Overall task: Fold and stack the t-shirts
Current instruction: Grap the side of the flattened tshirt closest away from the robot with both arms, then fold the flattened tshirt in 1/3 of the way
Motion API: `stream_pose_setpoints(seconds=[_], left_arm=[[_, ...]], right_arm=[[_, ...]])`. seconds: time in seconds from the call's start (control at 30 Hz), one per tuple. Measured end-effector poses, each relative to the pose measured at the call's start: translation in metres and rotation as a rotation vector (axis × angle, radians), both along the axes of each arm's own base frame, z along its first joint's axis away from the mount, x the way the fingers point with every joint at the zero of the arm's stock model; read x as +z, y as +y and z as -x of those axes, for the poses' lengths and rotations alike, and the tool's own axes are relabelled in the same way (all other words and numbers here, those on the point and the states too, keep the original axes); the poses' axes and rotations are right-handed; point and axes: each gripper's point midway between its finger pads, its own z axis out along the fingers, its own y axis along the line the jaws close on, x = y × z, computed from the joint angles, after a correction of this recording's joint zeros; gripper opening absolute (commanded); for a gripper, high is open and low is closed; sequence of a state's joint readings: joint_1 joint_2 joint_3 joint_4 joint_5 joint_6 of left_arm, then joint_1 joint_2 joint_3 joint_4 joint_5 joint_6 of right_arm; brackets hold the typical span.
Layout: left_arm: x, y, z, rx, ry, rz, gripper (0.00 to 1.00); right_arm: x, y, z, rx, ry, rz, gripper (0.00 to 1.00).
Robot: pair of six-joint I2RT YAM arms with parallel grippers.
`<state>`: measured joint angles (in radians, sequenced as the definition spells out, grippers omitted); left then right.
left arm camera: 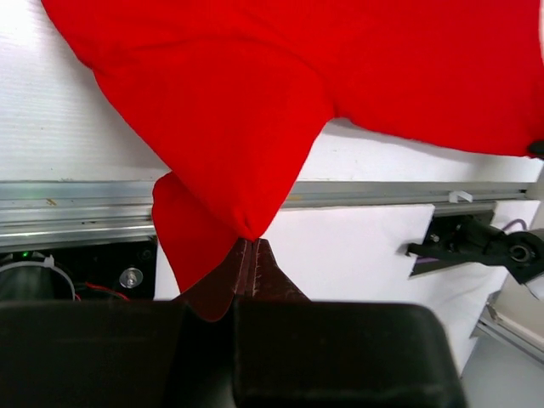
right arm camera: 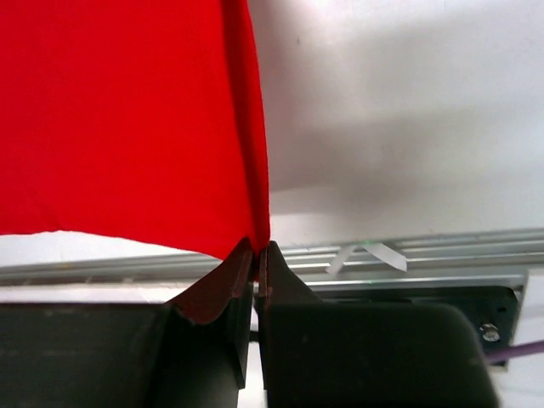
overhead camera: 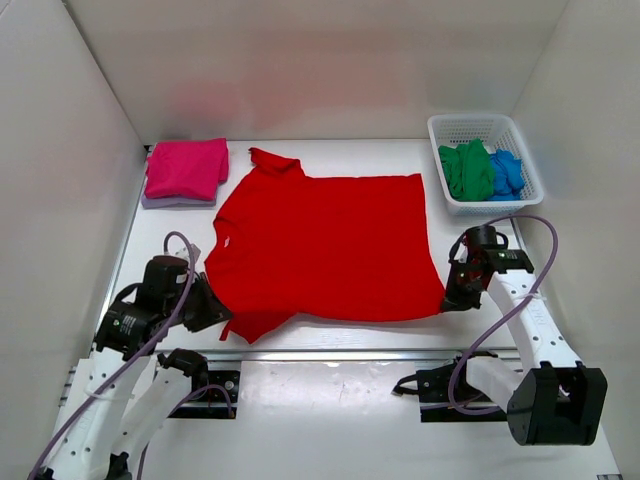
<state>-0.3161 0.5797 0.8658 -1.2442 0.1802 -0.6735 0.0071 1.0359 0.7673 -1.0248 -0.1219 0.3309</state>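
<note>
1. the bright red cloth t-shirt (overhead camera: 325,245) lies spread flat on the white table (overhead camera: 330,155), its long axis running across it, collar toward the left and hem toward the right.
2. the left gripper (left arm camera: 252,246) is closed on the near shoulder; the right gripper (right arm camera: 257,248) is closed on the near hem corner.
3. most of the shirt lies beyond both jaws, away from the arm bases, so a fold would probably carry the near edge toward the far edge, both arms moving together.
4. the folded magenta-pink shirt (overhead camera: 185,168) sits at the far left; the green shirt (overhead camera: 468,170) and blue shirt (overhead camera: 506,172) wait in the white mesh basket (overhead camera: 480,125).
</note>
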Motion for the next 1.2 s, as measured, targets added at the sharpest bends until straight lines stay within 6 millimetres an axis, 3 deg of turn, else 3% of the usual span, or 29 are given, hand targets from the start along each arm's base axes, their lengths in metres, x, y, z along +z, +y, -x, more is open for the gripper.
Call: stream_pose_setpoints(seconds=[0.13,0.3,0.5,0.73,0.9,1.2], left_arm=[[0.014,-0.003,0.002,-0.001,-0.019,0.031,0.00],[0.017,-0.008,0.003,-0.007,-0.016,0.062,0.00],[0.014,-0.014,-0.017,-0.009,0.005,0.054,0.00],[0.014,-0.029,-0.071,-0.032,0.036,0.022,0.00],[0.012,-0.034,-0.111,-0.035,0.034,0.006,0.00],[0.038,-0.035,-0.178,0.008,-0.081,0.017,0.00]], right_arm=[[-0.001,-0.005,0.009,0.013,0.031,0.013,0.00],[-0.004,-0.004,0.011,0.030,0.064,0.009,0.00],[-0.003,-0.007,-0.009,0.043,0.103,0.009,0.00],[0.004,-0.015,-0.054,0.041,0.091,0.014,0.00],[-0.005,-0.017,-0.073,0.042,0.136,0.010,0.00],[-0.015,-0.015,-0.100,0.055,0.172,0.001,0.00]])
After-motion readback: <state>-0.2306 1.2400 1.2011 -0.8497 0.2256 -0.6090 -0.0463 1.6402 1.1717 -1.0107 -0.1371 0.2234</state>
